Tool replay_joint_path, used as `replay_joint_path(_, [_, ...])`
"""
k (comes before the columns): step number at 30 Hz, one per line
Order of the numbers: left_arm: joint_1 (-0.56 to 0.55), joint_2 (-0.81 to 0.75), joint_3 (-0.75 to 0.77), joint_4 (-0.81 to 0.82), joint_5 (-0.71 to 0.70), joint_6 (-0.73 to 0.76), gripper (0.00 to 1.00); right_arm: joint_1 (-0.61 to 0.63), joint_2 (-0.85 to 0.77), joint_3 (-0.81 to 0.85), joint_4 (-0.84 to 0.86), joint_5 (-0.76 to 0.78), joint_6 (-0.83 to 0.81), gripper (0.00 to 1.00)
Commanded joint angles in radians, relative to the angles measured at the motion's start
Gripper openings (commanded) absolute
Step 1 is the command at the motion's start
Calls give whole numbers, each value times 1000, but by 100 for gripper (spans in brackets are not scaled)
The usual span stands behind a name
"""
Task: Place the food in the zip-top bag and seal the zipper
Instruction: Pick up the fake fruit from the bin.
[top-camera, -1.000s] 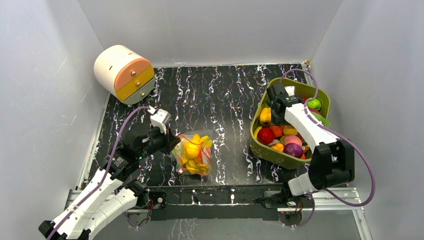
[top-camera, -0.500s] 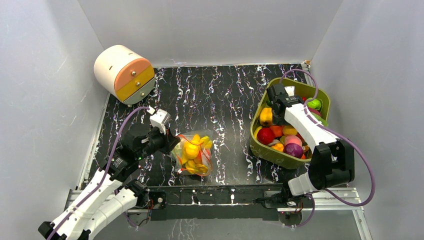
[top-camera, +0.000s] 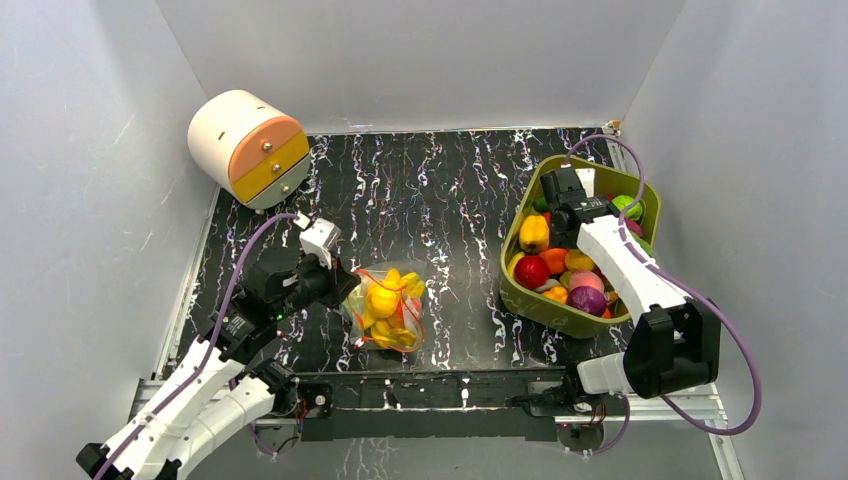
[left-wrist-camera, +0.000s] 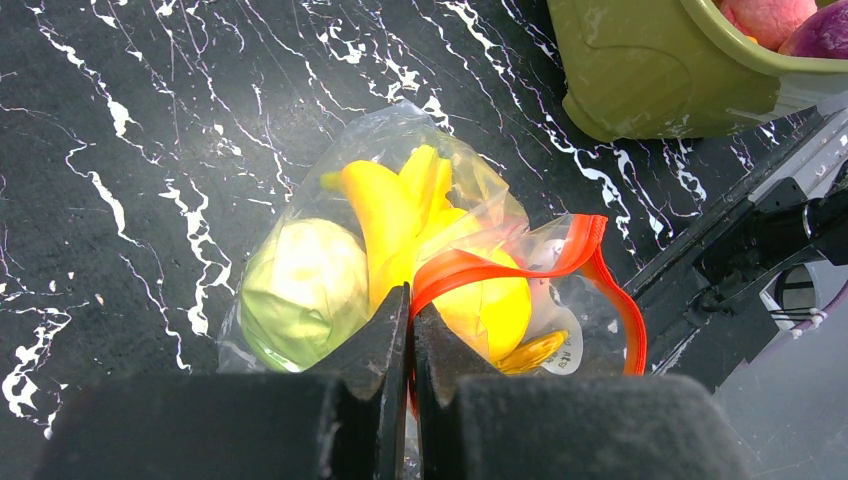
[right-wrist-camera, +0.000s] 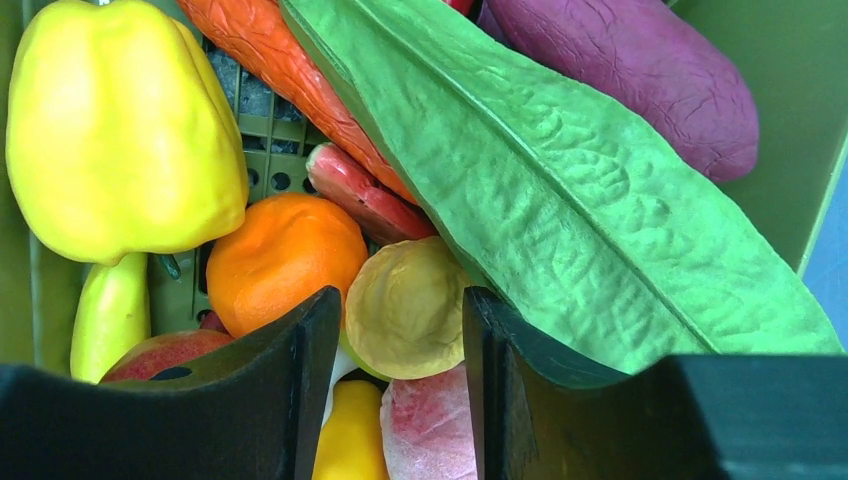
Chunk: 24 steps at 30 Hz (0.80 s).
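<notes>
From above, the right claw (top-camera: 556, 200) has barely moved in the tub (top-camera: 525, 300), and the pepper (top-camera: 534, 232) still lies clear on its near left. The left claw (top-camera: 340, 285) has not shifted. The bag (top-camera: 390, 305) lies just ahead of it on the worktop (top-camera: 440, 190), well apart from the tub. My reading is that a new pick is under way while the bag is kept ready.

At the left wrist, the left claw (left-wrist-camera: 411, 310) is pinched fully shut on the zipper (left-wrist-camera: 470, 265) where the strip meets the bag's mouth. The rest of the strip loops open to the claw's right, so nothing is sealed. Ahead of the tips, a banana (left-wrist-camera: 385, 205) and a green ball (left-wrist-camera: 300, 290) already sit inside the bag (left-wrist-camera: 430, 140).

At the right wrist, the right claw (right-wrist-camera: 400, 300) has narrowed to about half width and now straddles a tan fruit (right-wrist-camera: 410, 325), with a finger close on each side. I cannot tell whether they press it yet. An orange (right-wrist-camera: 285, 250) lies just left of the claw, and a leaf (right-wrist-camera: 560, 180) lies ahead and to the right. That fruit looks like the next piece for the bag.
</notes>
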Motion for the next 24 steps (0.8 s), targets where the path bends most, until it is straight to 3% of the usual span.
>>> replay_joint_path(1, [-3, -14, 0, 5, -16, 8, 0, -3, -14, -4, 45, 0, -9, 46])
replay_joint_path(5, [-1, -14, 0, 6, -15, 7, 0, -3, 38, 8, -6, 36, 27, 62])
replay_joint_path(11, [-1, -14, -1, 5, -16, 8, 0, -4, 104, 89, -114, 29, 80, 69])
replay_joint_path(24, [-2, -23, -2, 9, -18, 11, 0, -4, 166, 129, -171, -40, 120, 77])
